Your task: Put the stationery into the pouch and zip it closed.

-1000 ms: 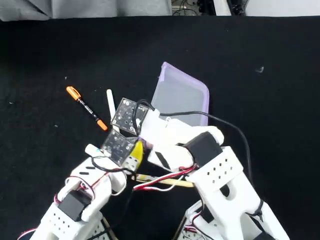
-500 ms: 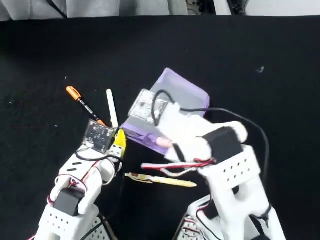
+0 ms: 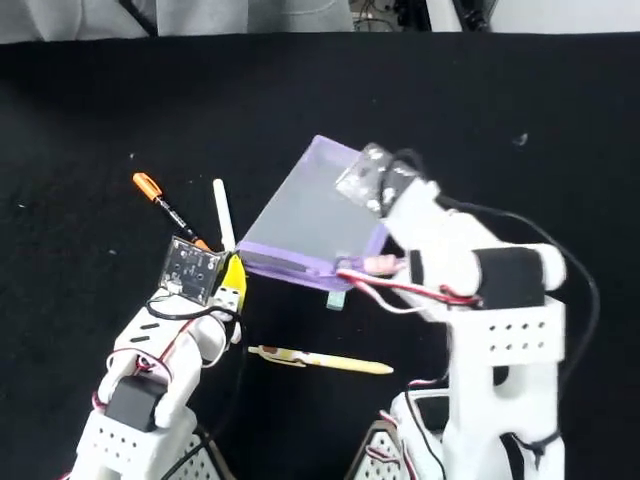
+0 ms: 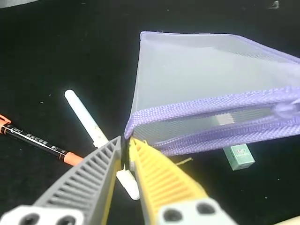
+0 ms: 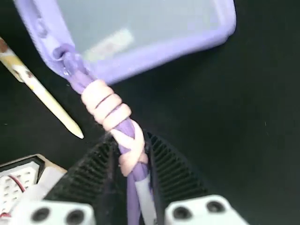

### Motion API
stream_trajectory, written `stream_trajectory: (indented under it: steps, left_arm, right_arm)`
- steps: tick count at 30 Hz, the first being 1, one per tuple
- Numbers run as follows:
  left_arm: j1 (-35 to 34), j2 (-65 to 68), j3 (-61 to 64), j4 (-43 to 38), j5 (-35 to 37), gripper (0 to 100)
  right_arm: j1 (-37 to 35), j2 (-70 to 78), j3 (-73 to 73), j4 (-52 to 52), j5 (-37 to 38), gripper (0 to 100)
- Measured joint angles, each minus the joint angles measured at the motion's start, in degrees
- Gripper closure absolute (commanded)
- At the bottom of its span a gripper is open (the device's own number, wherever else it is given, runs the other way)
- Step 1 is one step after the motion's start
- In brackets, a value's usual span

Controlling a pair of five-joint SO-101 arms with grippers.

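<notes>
**Pouch gripped at both ends**

I see the purple pouch (image 3: 310,215) mid-worktop (image 3: 520,90). Left jaws pinch its corner and right jaws clamp the zip pull (image 5: 108,108). Outside it lie the yellow pencil (image 3: 330,360), orange pen (image 3: 172,215), white pen (image 3: 222,210) and green eraser (image 3: 336,299). I can't read their print.

Item count. Pouches: one purple pouch (image 3: 310,215), fitted with one zip pull (image 5: 105,105). Writing instruments: three in total, made up of one orange-capped pen (image 3: 170,213), one white pen (image 3: 222,210) and one yellow pen (image 3: 320,359). Erasers: one green eraser (image 4: 239,157). Grippers: two, namely one left gripper (image 4: 124,140) and one right gripper (image 5: 129,140).
</notes>
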Motion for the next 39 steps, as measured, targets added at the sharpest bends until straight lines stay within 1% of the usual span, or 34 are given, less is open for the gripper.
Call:
stream_trajectory:
  steps: [6,10,16,19,28,34,39]
  left_arm:
    - [-0.1,0.0,0.0,0.0,0.0,97]
    - [-0.2,0.0,0.0,0.0,0.1,97]
    - [-0.3,0.0,0.0,0.0,0.2,97]
    - [-0.3,0.0,0.0,0.0,0.2,97]
    - [-0.4,0.0,0.0,-0.1,0.2,97]
    - [-0.4,0.0,3.1,-4.6,0.2,97]
    - [1.2,0.1,3.6,-5.0,0.2,97]
  right_arm:
    - [5.2,-0.4,-0.9,0.0,2.2,98.8]
    - [7.6,-4.6,-1.8,0.0,2.6,98.8]
    - [12.0,-9.2,-1.8,0.1,5.5,98.8]
    - [12.0,-9.5,-1.8,0.1,5.5,98.8]
    - [8.9,-9.5,-1.8,0.2,3.8,98.8]
    - [8.6,-9.5,-1.8,0.2,1.6,98.8]
    - [5.9,-9.5,-1.8,0.2,0.4,98.8]
